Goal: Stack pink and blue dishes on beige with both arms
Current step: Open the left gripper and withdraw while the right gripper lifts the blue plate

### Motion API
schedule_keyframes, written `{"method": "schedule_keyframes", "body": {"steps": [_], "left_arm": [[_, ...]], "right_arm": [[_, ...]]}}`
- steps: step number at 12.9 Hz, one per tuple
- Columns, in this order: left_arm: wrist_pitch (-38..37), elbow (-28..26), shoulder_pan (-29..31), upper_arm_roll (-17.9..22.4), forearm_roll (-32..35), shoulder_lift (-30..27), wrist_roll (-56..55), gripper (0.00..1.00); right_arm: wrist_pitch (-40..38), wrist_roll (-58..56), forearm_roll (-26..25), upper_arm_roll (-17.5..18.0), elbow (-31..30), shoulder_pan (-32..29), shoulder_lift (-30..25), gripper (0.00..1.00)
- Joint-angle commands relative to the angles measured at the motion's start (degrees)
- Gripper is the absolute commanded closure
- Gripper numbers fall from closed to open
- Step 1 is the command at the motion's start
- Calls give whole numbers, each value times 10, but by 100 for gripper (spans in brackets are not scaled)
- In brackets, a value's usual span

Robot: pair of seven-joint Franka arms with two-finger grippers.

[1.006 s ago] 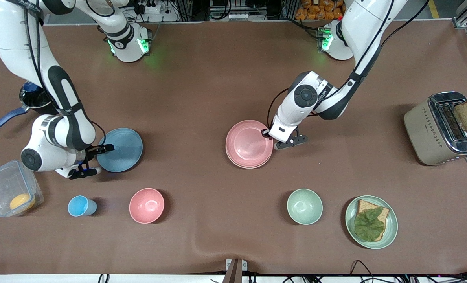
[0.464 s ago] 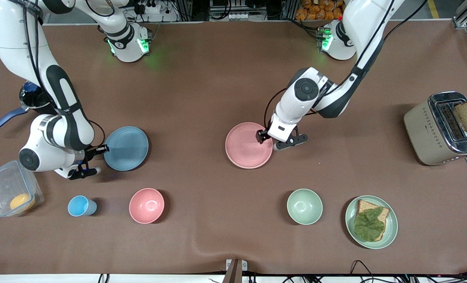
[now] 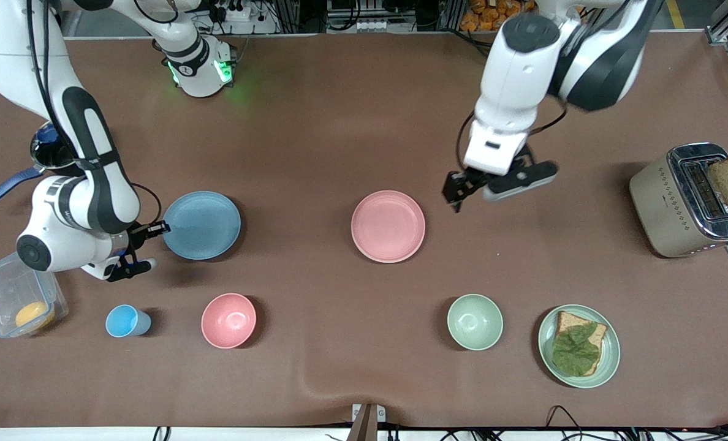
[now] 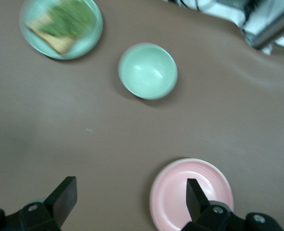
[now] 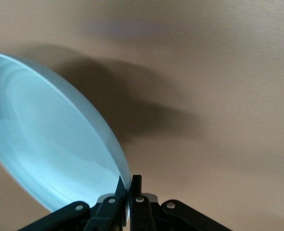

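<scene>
The pink plate (image 3: 388, 226) lies flat at the middle of the table and also shows in the left wrist view as the pink plate (image 4: 192, 195). The beige plate is hidden; only a thin pale edge shows under the pink one. My left gripper (image 3: 486, 184) hangs open and empty over bare table beside the pink plate, toward the left arm's end; in its own view the left gripper (image 4: 127, 195) has its fingers far apart. My right gripper (image 3: 155, 230) is shut on the rim of the blue plate (image 3: 201, 225), which is tilted off the table. Its wrist view shows the right gripper (image 5: 128, 185) pinching the blue plate (image 5: 50, 144).
Nearer the front camera stand a blue cup (image 3: 125, 321), a pink bowl (image 3: 228, 320), a green bowl (image 3: 475, 321) and a green plate with bread and a leaf (image 3: 578, 345). A toaster (image 3: 692, 199) stands at the left arm's end. A plastic box (image 3: 18, 300) and a pan (image 3: 45, 153) flank the right arm.
The left gripper let go of the pink plate, opened wide and rose away toward its base; the plate now lies flat. The right gripper carried the blue plate slightly toward the middle.
</scene>
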Motion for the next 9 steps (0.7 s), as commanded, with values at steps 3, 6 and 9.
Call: {"method": "schedule_keyframes", "body": {"steps": [3,6,9], "left_arm": [[-108,92,50,51,-53,-9,184,0],[-193,169,54,104,-104,0,320,0],[-236,211,49,179,-144,13,418,0]], "right_arm": [[-82,109,41,18,42,39,-19,100],[-90,205,59,20,43,90,-35,100],[-83,285,138,19,43,138,-38,100]]}}
